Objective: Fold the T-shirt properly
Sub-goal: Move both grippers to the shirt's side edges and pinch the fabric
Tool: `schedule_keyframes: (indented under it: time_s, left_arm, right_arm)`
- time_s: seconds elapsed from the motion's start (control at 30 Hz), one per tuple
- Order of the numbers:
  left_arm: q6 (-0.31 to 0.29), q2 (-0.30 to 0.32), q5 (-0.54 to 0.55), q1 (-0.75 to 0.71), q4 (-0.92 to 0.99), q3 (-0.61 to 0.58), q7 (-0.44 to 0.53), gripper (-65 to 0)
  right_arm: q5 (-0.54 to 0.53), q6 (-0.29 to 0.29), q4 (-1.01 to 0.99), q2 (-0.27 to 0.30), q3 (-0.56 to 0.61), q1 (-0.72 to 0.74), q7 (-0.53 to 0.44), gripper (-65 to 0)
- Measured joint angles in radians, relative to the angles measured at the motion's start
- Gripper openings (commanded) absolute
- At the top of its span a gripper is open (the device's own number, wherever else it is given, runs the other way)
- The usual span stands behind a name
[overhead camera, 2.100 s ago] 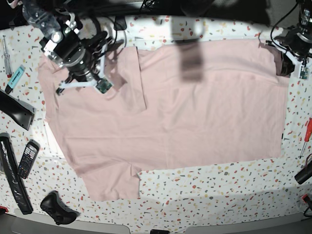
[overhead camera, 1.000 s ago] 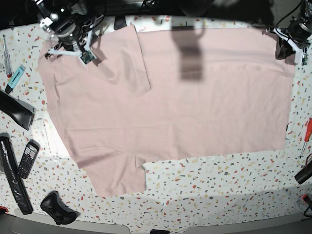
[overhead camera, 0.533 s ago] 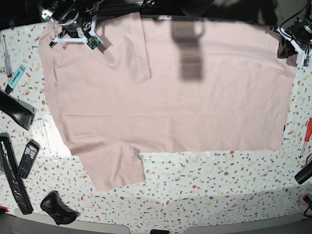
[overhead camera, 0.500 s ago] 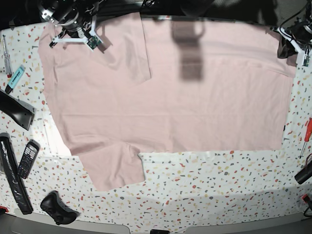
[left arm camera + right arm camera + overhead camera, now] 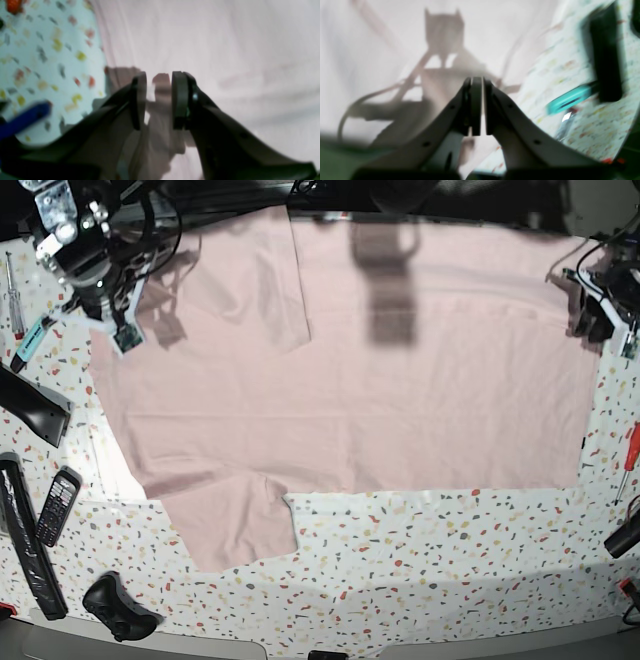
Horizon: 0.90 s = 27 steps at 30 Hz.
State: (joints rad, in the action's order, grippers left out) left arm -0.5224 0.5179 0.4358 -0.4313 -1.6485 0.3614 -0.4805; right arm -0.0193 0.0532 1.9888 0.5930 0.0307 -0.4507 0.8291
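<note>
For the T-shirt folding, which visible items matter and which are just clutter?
In the job: T-shirt, left gripper, right gripper.
Lying about: calculator, game controller, teal marker, red screwdriver.

The T-shirt (image 5: 400, 380) was soft matt pink cloth, faintly creased. My desk (image 5: 450, 580) looked smooth and hard, white speckled terrazzo. My left claw (image 5: 158, 100) wore dull black pads; my right claw (image 5: 477, 107) was matt dark plastic. At nine o'clock, the calculator (image 5: 57, 505) looked glossy.
</note>
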Motion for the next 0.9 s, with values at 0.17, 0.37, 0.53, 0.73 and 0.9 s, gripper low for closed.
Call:
schedule_keyframes:
  time_s: [0.17,0.37,0.53,0.73,0.9]
  left_arm:
    - [0.024,0.0,0.003,0.1,0.0,0.0,-0.025,-43.1]
    - [0.032,-0.003,0.008,0.244,0.044,0.0,0.029,-43.0]
    - [0.038,-0.011,0.01,0.397,0.204,-0.021,0.027,-43.0]
    - [0.035,-0.013,-0.022,0.624,0.473,-0.162,0.07,-43.0]
    - [0.035,-0.013,-0.039,0.806,0.783,-0.247,0.157,-43.0]
  right_arm:
    - [-0.109,0.0,-0.009,-0.003,0.002,0.105,-0.076,-46.7]
    - [-0.148,-0.004,-0.104,-0.039,0.001,0.277,-0.13,-43.9]
    - [-0.263,0.021,-0.256,-0.064,0.002,0.426,-0.146,-44.0]
    - [-0.348,0.118,-0.484,-0.094,0.001,0.616,-0.146,-44.5]
    - [-0.428,0.214,-0.648,-0.097,0.002,0.735,-0.111,-44.5]
